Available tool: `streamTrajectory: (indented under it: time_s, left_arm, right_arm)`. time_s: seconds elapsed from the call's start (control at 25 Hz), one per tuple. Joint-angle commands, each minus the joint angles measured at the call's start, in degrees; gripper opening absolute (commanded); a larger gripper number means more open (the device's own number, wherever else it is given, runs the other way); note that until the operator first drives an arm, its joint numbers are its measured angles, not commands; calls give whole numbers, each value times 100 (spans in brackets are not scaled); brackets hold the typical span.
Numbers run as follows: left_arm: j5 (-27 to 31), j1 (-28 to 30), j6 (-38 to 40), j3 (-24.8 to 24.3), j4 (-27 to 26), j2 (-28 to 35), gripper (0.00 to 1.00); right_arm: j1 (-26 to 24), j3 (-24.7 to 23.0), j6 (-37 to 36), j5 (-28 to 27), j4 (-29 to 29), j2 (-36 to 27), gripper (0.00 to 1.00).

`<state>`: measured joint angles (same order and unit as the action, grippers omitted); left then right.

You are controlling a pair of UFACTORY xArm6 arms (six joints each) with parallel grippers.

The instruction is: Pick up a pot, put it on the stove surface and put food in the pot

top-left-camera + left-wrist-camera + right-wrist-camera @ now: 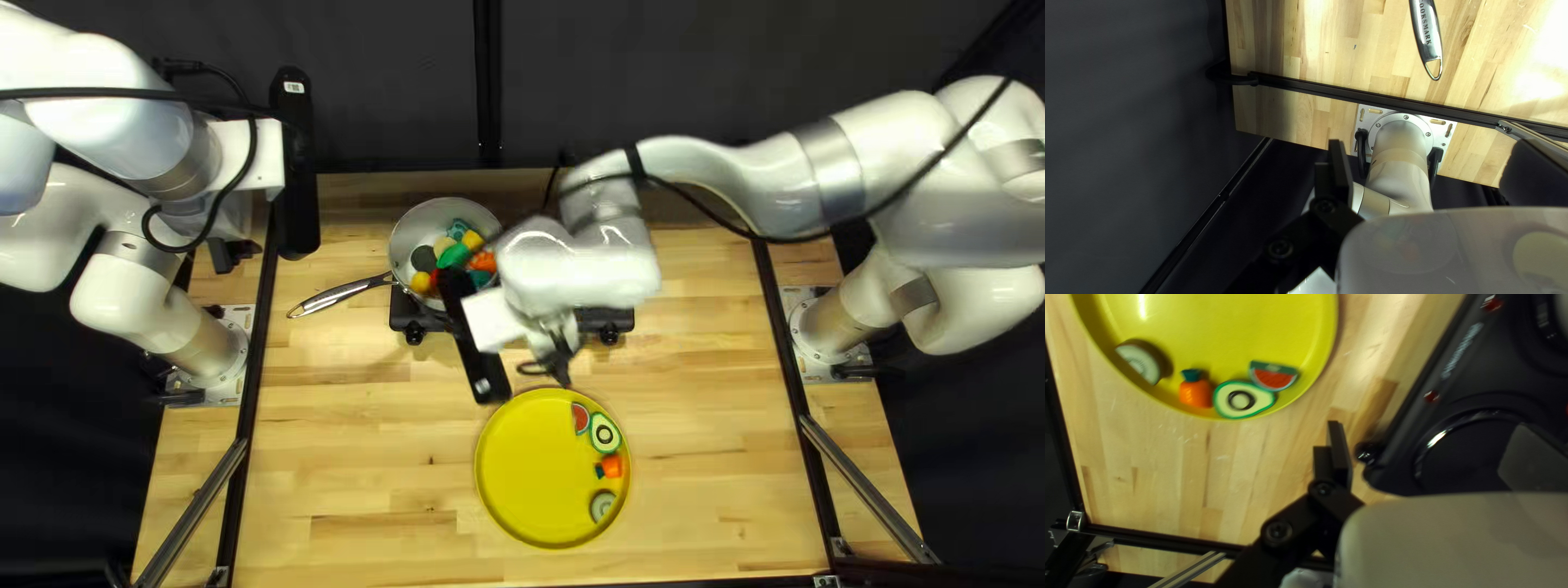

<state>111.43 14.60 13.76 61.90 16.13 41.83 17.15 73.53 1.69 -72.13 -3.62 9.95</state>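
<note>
The pot (404, 237) sits on the black stove (404, 317), toward 12 o'clock on the wooden surface (351, 457) in the top left view. It is on the stove's 9 o'clock half. Its long steel handle (339, 294) runs out toward 8 o'clock and ends over bare wood. Inside the pot we see a heap of toy food (457, 253) in yellow, green, orange, teal and dark pieces.

At 6 o'clock from the stove lies a yellow plate (522, 490), near it but not touching. 4 toy pieces lie along the plate's 3 o'clock rim. From 12 o'clock down to 6 they are a watermelon slice (580, 418), an avocado half (605, 434), a small orange piece with a green top (611, 467) and a kiwi slice (602, 506).

Our right arm (735, 175) reaches in from 3 o'clock, and its wrist covers the stove's 3 o'clock half. The right jaws hang over the strip of wood between stove and plate. They are spread wide, with nothing that we can see between them. In the right wrist view the 4 plate pieces lie ahead of them and the stove's front edge lies just beside them.

Our left arm (122, 269) is folded up at 9 o'clock, well apart from the pot. The left jaws are wide too and carry nothing. They point down at the arm's own base, and only the tip of the handle shows ahead of them.
</note>
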Motion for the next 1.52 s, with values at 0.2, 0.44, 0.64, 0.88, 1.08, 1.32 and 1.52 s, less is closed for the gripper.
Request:
streamTrajectory:
  time_s: [0.2,0.44,0.64,0.88,1.08,1.32,1.52]
  left_arm:
    - [0,0,0,0,0,0,100]
    - [0,0,0,0,0,0,100]
    - [0,0,0,0,0,0,100]
    - [0,0,0,0,0,0,100]
    - [0,0,0,0,0,0,100]
    - [0,0,0,0,0,0,100]
    - [0,0,0,0,0,0,100]
  right_arm:
    - [774,-622,1001,592,-56,133,100]
    - [690,-705,1479,1140,-246,599,100]
    - [611,-1041,2184,1624,-468,495,100]
    - [629,-1076,2203,1629,-504,474,100]
    - [619,-1132,2600,1734,-644,516,100]
    - [469,-1015,3792,1709,-469,733,100]
    - [434,-1127,4421,1726,-373,630,100]
